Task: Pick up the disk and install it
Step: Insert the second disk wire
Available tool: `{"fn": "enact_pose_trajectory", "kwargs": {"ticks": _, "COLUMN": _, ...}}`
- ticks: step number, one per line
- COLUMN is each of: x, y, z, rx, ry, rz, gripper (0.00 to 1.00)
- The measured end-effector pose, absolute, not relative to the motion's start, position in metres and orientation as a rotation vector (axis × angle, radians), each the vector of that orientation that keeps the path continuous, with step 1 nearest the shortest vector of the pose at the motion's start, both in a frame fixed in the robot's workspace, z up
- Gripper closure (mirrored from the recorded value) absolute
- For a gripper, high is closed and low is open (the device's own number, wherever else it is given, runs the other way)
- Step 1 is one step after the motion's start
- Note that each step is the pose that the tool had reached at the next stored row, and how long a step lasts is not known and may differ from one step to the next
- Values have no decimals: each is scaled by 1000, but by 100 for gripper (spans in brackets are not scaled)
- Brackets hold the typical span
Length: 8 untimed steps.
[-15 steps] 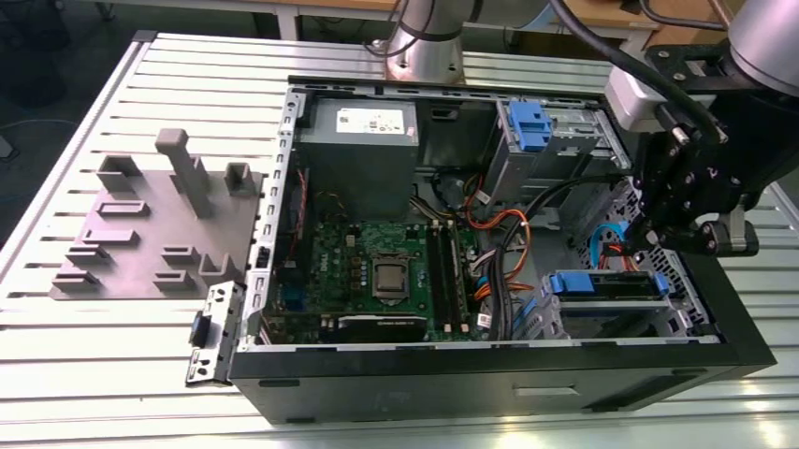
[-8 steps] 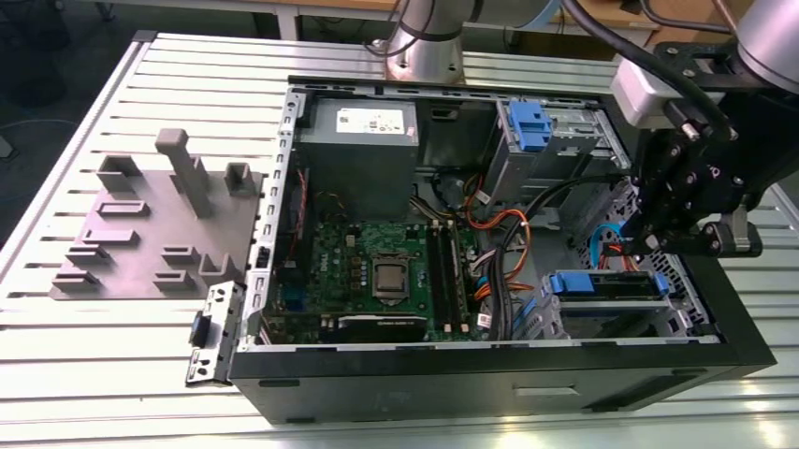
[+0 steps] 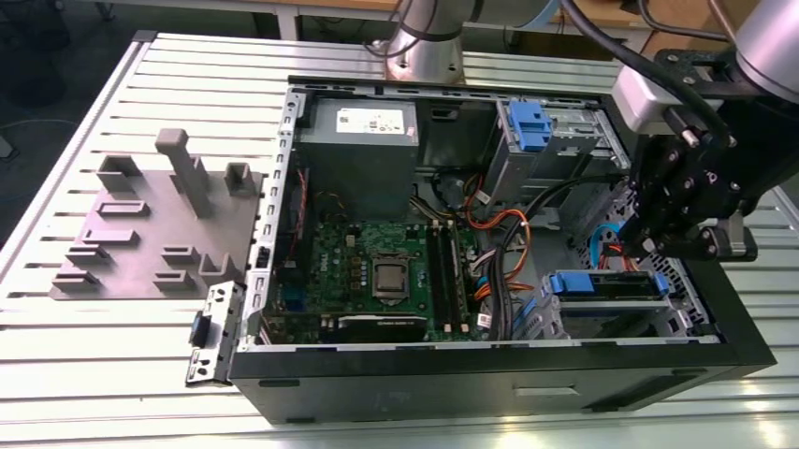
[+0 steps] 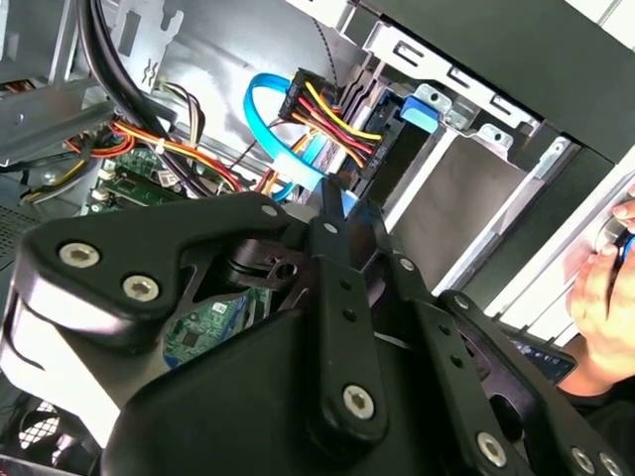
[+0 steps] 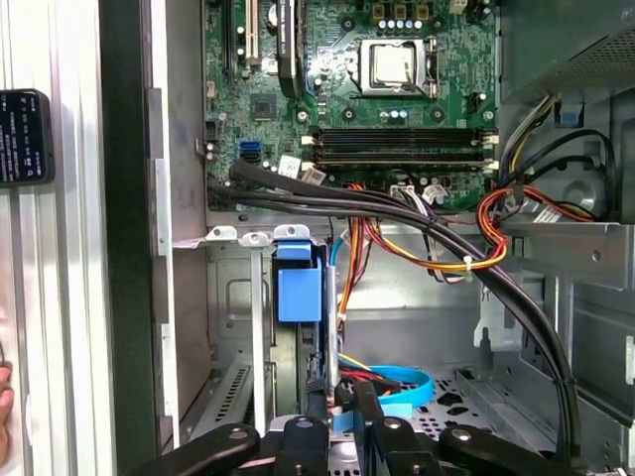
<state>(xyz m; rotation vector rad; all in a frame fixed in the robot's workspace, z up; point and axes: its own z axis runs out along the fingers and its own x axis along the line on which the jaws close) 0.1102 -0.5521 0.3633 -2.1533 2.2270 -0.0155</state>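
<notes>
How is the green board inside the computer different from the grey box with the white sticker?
In the exterior view, the green board is thin and lies flat against the bottom of the case, while the grey box is thick and blocky. The green board is crowded with small parts and long slots; the grey box has plain metal sides and one white sticker. Both sit next to each other inside the open computer case.
</notes>
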Motion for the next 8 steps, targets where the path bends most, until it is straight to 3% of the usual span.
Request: {"fn": "enact_pose_trajectory", "kwargs": {"ticks": 8, "x": 111, "y": -552, "z": 357, "rx": -2153, "ry": 2227, "rz": -16, "gripper": 76}}
